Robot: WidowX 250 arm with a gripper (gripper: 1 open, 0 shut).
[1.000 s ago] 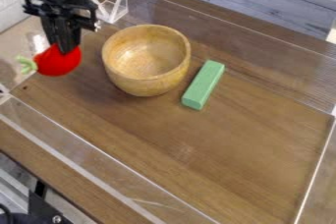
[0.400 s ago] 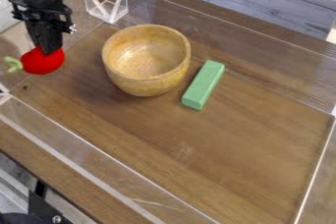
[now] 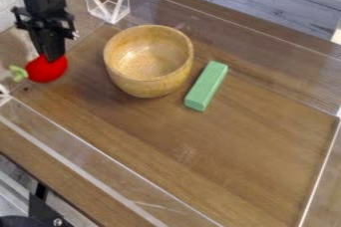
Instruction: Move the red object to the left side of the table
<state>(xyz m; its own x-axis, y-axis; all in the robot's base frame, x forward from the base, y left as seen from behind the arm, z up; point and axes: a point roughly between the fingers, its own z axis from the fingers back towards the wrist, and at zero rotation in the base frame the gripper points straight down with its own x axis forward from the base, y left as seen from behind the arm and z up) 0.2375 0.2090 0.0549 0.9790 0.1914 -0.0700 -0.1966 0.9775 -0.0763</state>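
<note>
The red object, a small round red toy fruit with a light-green stem pointing left, is at the far left of the dark wood table, at or just above the surface. My black gripper comes down from above and is shut on the red object's top. Its fingers hide the upper part of the fruit.
A round wooden bowl stands just right of the gripper. A green rectangular block lies right of the bowl. Low clear acrylic walls edge the table, with a clear stand at the back left.
The gripper has carried the red object leftward and lowered it toward the left edge of the table. The bowl and the green block have not moved.
</note>
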